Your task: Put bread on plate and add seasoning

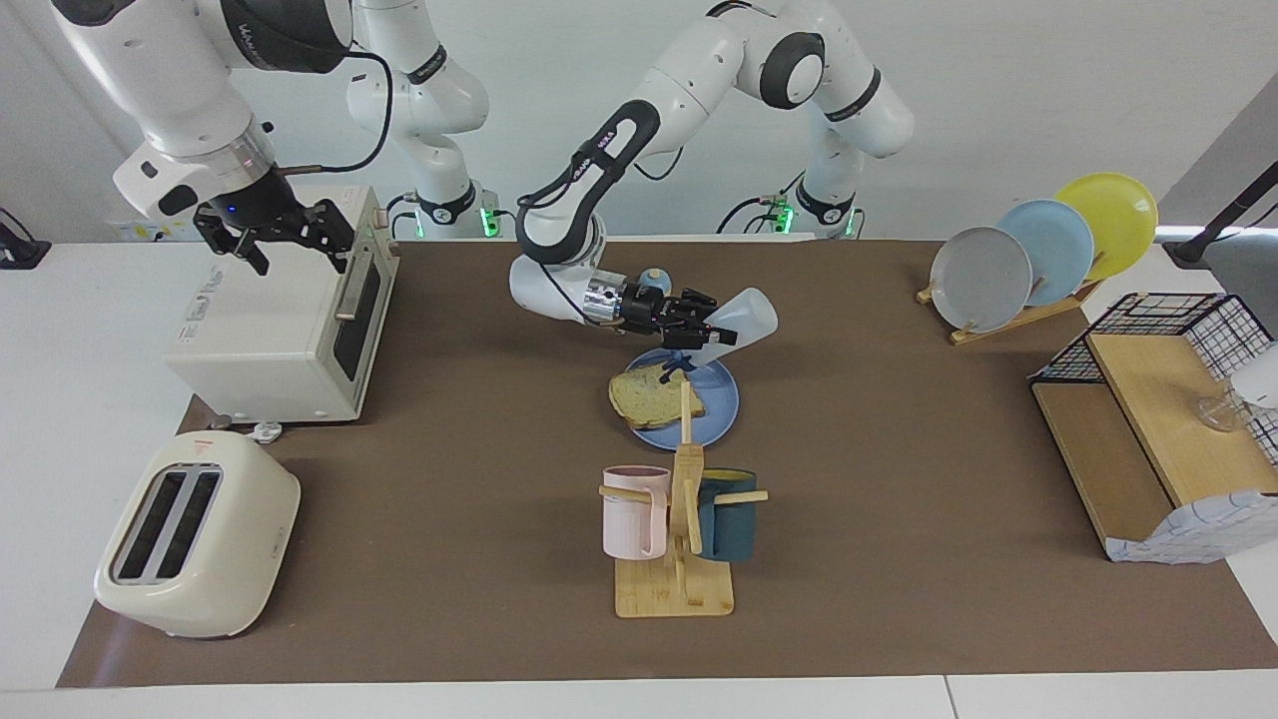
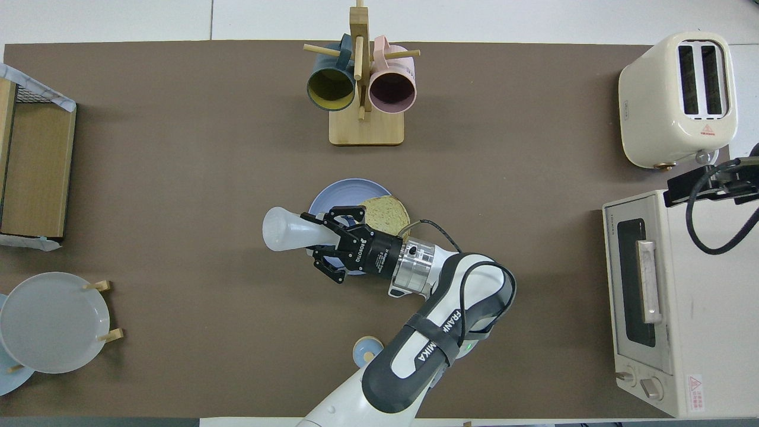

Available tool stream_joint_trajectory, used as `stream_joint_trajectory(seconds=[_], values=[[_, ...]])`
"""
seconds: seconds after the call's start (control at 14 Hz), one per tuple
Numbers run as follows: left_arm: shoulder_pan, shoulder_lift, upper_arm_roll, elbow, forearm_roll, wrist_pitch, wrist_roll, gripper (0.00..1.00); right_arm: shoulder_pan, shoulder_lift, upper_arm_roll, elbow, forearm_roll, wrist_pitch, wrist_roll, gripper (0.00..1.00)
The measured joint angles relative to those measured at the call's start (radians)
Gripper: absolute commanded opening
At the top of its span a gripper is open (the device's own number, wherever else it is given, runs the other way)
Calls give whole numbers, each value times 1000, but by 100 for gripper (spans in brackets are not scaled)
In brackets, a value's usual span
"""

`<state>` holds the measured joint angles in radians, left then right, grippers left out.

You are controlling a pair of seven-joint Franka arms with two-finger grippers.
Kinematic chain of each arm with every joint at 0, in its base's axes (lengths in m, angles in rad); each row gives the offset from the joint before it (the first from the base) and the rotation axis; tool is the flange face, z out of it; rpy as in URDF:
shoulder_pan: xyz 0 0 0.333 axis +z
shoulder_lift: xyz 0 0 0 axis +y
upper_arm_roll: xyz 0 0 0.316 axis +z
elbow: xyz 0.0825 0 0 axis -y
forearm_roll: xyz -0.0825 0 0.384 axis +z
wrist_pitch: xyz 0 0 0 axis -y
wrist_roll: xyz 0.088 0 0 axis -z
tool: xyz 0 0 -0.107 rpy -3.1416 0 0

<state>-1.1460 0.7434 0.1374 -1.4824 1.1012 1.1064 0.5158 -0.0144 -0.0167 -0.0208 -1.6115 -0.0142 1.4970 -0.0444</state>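
We note: left pincer (image 1: 699, 331) clamped on seasoning (image 1: 744, 318), bottle tipped sideways over plate (image 1: 721, 399) edge. Bread (image 1: 654, 396) on plate. Facing view alone shows right pincer (image 1: 290, 232) spread wide, empty, over oven (image 1: 270, 325). Overhead alone shows bell (image 2: 366, 350) clear, nearer robots than plate. Open table surrounds plate.

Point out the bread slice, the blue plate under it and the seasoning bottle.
bread slice (image 1: 654, 396), facing view, middle of its top face
blue plate (image 1: 721, 399), facing view, bare part beside the bread
seasoning bottle (image 2: 287, 230), overhead view, translucent body ahead of the left gripper
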Motion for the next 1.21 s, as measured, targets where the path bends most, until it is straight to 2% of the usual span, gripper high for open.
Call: stream_joint_trajectory(seconds=[0.36,0.57,0.79,1.21], values=[[158,1,8,0,73,85,1,0,0,0,0,0,0,0,0,100],[193,1,6,0,85,105,1,0,0,0,0,0,0,0,0,100],[154,1,-5,0,75,103,1,0,0,0,0,0,0,0,0,100],[11,1,-7,0,5,52,1,0,0,0,0,0,0,0,0,100]])
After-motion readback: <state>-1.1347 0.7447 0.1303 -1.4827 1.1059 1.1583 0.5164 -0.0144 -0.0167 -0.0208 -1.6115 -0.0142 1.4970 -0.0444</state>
